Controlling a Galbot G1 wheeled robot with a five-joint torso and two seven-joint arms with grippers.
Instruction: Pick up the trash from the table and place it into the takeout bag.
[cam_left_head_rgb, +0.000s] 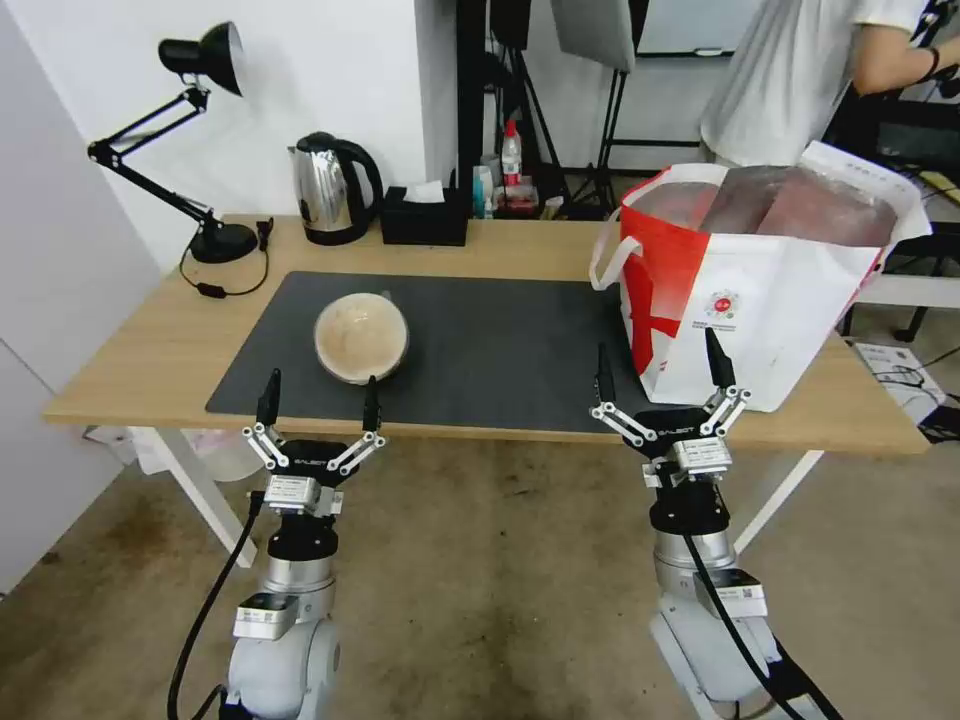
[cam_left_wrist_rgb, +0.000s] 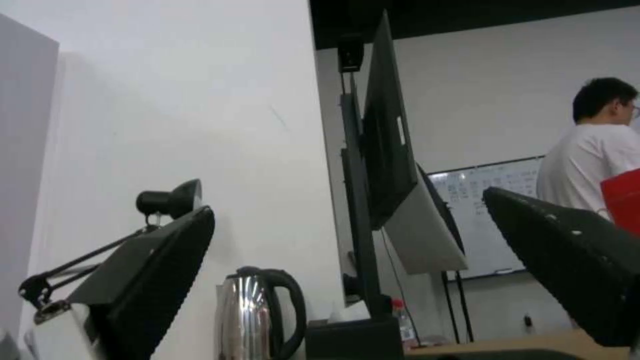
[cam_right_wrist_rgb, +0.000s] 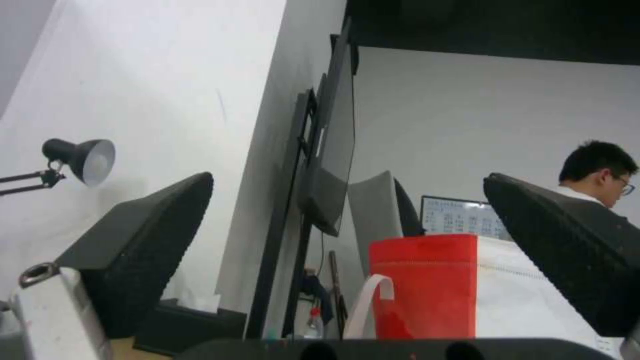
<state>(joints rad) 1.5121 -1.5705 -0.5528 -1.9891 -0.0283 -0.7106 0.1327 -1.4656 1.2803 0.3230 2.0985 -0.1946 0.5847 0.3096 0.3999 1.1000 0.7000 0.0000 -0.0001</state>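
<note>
Beige bowl (cam_left_head_rgb: 361, 337) resting on the dark grey mat (cam_left_head_rgb: 480, 340) of the desk (cam_left_head_rgb: 150, 350), well left of the takeout bag (cam_left_head_rgb: 770, 300) standing upright at the right end. No other trash visible on the desk; only 1 item apparently left. Left claw (cam_left_head_rgb: 319, 402) hovering at the near desk edge just in front of the bowl, fingers spread apart, empty. Right claw (cam_left_head_rgb: 662, 372) likewise apart and empty, just before the bag. Step in hand, judging by this: lining up on the bowl. Next move calling for a forward reach to straddle the rim, then a firm close.
</note>
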